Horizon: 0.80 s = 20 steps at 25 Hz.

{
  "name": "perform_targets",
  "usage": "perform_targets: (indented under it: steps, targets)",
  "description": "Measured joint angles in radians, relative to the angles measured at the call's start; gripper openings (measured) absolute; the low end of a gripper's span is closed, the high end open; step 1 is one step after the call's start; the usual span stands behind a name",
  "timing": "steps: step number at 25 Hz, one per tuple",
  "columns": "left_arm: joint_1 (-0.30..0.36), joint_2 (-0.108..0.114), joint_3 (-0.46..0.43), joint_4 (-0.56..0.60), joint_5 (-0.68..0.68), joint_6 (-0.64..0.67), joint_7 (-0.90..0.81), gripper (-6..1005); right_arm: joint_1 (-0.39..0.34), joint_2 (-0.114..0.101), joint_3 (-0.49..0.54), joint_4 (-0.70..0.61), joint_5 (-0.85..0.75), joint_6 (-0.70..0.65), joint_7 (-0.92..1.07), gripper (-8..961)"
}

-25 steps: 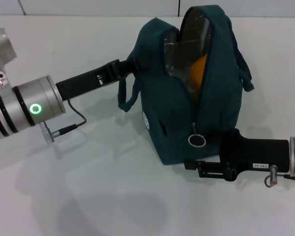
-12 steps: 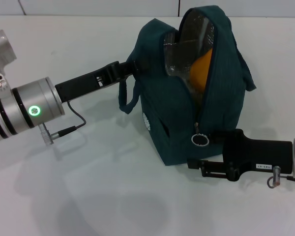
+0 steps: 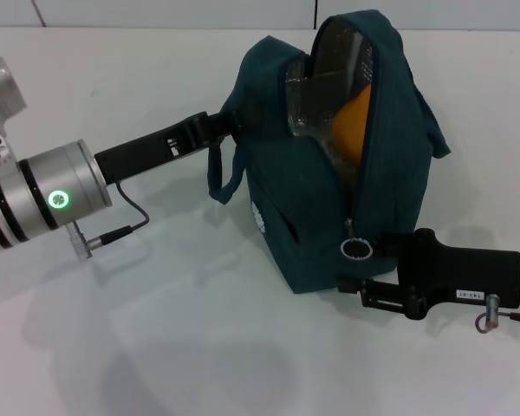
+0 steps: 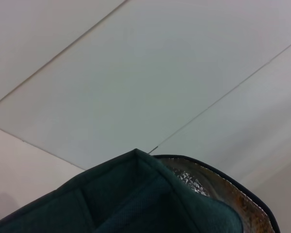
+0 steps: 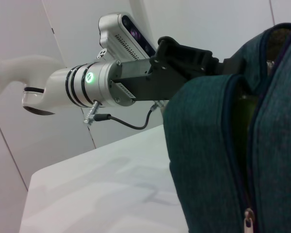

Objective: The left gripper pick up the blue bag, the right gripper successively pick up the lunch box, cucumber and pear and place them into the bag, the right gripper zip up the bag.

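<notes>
Gripping the upper back edge of the soft, dark teal fabric blue bag [image 3: 316,173] standing on the white tabletop [image 3: 156,329], our left gripper [image 3: 228,124] steadies its floppy body, while our right gripper [image 3: 374,250], fingers part open, reaches the small ring zipper pull [image 3: 355,249], the best hold.

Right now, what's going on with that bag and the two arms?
The left tool grips the upper edge of the blue bag, keeping it upright on the white table. The bag is mostly unzipped, and the pear shows inside against the foil lining. The right tool sits low at the bag's front, at the ring zipper pull, apparently about to zip it up. The lunch box and cucumber aren't clearly visible.
</notes>
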Motion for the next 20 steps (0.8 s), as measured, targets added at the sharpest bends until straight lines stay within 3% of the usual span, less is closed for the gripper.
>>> perform_targets:
  steps: [4,9,14,20]
  targets:
    - [0.004,0.000,0.000,0.000,0.000,0.000,0.000,41,-0.002,0.000,0.004,0.000,0.003,0.002,-0.002,613]
    - [0.008,0.000,0.000,0.000,-0.001,0.001,0.001,41,-0.012,0.000,0.025,0.001,0.017,0.002,-0.002,429]
    - [0.010,0.000,0.000,0.000,-0.004,0.001,0.002,42,-0.015,-0.003,0.027,0.002,0.018,0.002,-0.003,364]
    - [0.009,0.000,0.000,0.001,-0.005,0.002,0.002,42,-0.016,-0.003,0.027,0.002,0.018,-0.006,-0.003,355]
